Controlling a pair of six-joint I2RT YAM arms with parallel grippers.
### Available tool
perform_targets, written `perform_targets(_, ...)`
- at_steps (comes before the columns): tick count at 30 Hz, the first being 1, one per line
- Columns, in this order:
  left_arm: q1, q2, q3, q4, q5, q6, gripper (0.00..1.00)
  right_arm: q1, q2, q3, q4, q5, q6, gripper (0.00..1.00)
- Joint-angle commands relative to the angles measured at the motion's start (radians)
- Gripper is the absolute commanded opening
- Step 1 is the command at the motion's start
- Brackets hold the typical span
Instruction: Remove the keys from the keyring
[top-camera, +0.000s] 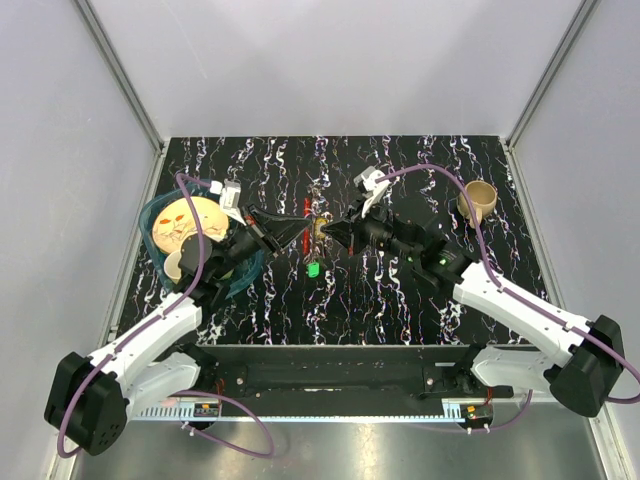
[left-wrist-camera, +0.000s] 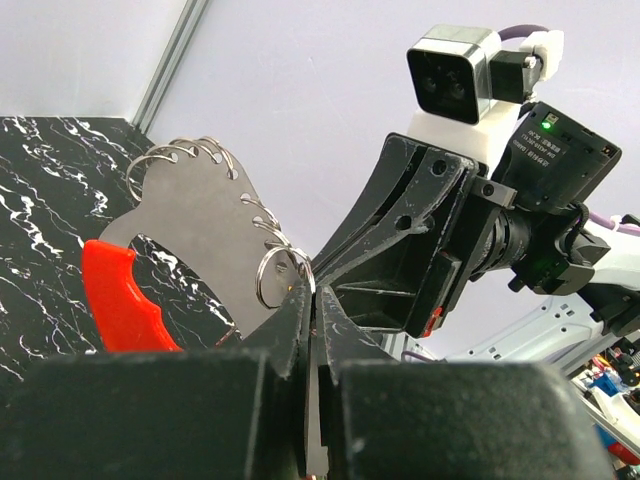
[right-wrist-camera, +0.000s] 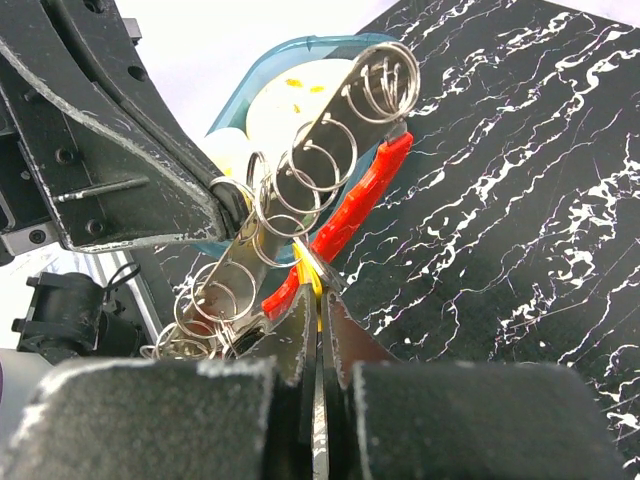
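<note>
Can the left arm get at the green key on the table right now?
Probably not yet: nothing covers the green key, but the left pincer is shut on the keyring.

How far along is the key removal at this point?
Done: a green key lies loose on the table, off the keyring. In hand: left pincer is shut on the keyring and right pincer on its yellow key, holding it between them. Remaining: the yellow key in the right pincer looks attached; other keys aren't visible.
</note>
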Motion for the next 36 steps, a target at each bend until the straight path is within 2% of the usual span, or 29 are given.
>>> perform_targets(1,0.011,-0.03,0.015,0.147,-0.011,-0.025,0.0,-0.008,-0.017,-0.016,-0.014,0.101,-0.028,0.0)
perform_targets(4,0.011,-0.027,0.009,0.156,-0.008,-0.03,0.0,-0.007,-0.014,0.012,-0.051,0.14,-0.036,0.0)
perform_targets(7,0.011,-0.022,0.013,0.154,0.01,-0.025,0.0,-0.007,-0.021,0.02,-0.011,0.014,-0.031,0.0)
perform_targets(8,0.012,-0.019,0.016,0.144,0.017,-0.021,0.0,-0.008,-0.02,0.021,0.018,-0.08,-0.024,0.0)
perform_targets(11,0.011,-0.019,0.023,0.133,0.038,-0.002,0.0,-0.007,-0.027,0.009,0.063,-0.175,0.01,0.0)
perform_targets(14,0.011,-0.023,0.027,0.122,0.059,0.019,0.0,-0.007,-0.038,0.016,0.011,-0.146,0.024,0.04)
perform_targets(15,0.012,-0.022,0.03,0.117,0.067,0.033,0.0,-0.007,-0.049,0.02,-0.011,-0.123,0.045,0.16)
perform_targets(19,0.016,-0.014,0.052,0.087,0.133,0.068,0.0,-0.01,-0.107,-0.003,-0.055,-0.071,0.119,0.3)
perform_targets(22,0.017,-0.013,0.058,0.09,0.162,0.078,0.0,-0.008,-0.178,-0.029,-0.039,-0.043,0.157,0.32)
perform_targets(26,0.019,-0.017,0.059,0.072,0.165,0.087,0.0,-0.008,-0.207,-0.027,-0.063,0.052,0.135,0.22)
perform_targets(28,0.02,-0.028,0.07,0.015,0.144,0.128,0.0,-0.008,-0.192,-0.025,-0.124,0.139,0.125,0.22)
perform_targets(30,0.025,-0.059,0.101,-0.147,0.092,0.23,0.0,-0.008,-0.167,-0.031,-0.141,0.187,0.165,0.24)
perform_targets(32,0.028,-0.098,0.143,-0.357,0.031,0.316,0.0,-0.008,-0.143,-0.048,-0.135,0.186,0.18,0.28)
perform_targets(36,0.061,-0.149,0.2,-0.572,-0.11,0.472,0.0,-0.008,-0.075,-0.054,-0.126,0.216,0.208,0.34)
